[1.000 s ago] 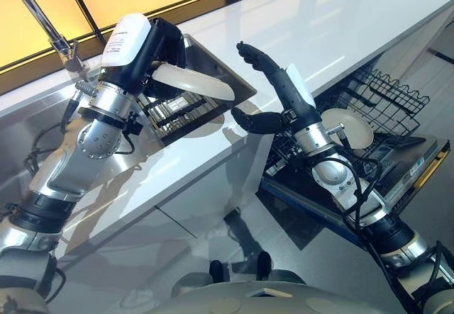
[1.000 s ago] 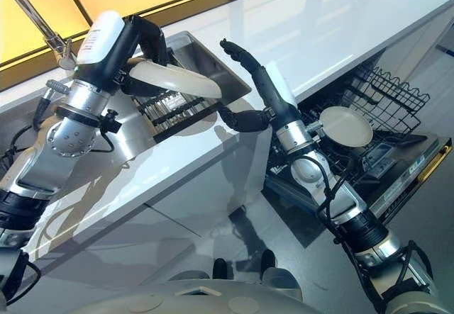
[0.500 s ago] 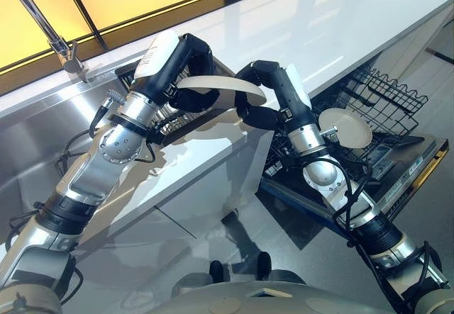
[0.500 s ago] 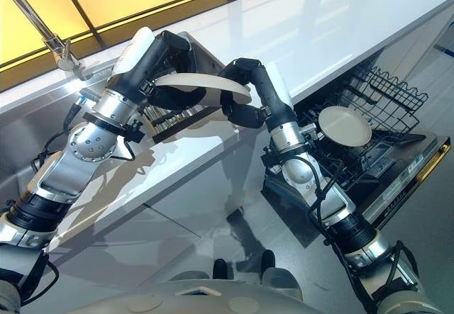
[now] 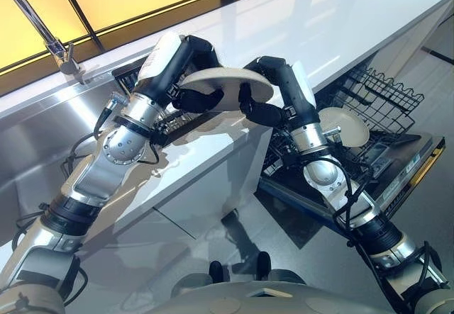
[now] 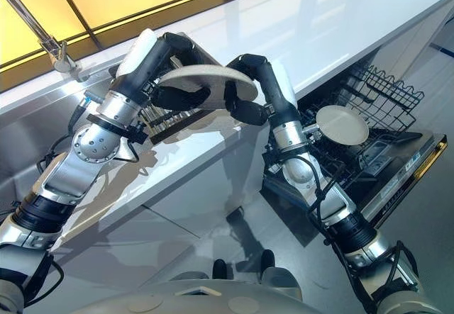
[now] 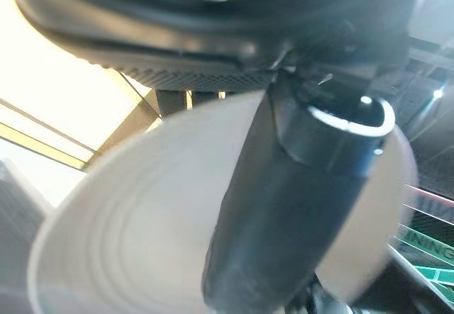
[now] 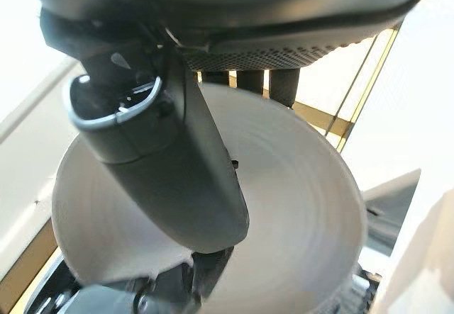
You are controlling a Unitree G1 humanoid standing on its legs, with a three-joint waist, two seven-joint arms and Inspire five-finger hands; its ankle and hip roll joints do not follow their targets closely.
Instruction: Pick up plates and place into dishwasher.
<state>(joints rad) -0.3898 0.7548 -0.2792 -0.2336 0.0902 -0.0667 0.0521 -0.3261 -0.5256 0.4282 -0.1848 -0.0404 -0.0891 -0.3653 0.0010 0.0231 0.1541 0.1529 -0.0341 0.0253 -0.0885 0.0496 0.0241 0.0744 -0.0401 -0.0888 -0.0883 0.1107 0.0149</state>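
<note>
A long white counter point(image 5: 340, 23) runs across the far side, with a steel sink point(image 5: 42, 137) at its left; below and to the right, the dishwasher point(image 5: 397, 172) stands open, its door lowered and its wire rack point(image 5: 386, 94) drawn out, evidently so that plates can be set in from above. One pale plate point(image 5: 345, 125) already lies in the rack, near its left end. A second plate point(image 5: 227, 81) is held steeply tilted over the counter's near edge, between the sink and the dishwasher. Both hands grip it at once: the left hand point(image 5: 186, 69) clasps its left rim, thumb across the upper face as the left wrist view shows, and the right hand point(image 5: 264, 94) clasps the right rim, thumb likewise laid over the face and fingers beneath. This double hold suggests a handover, since the left arm reaches the sink side and the right arm the rack. The likely next need is for the left hand to let go first.
</note>
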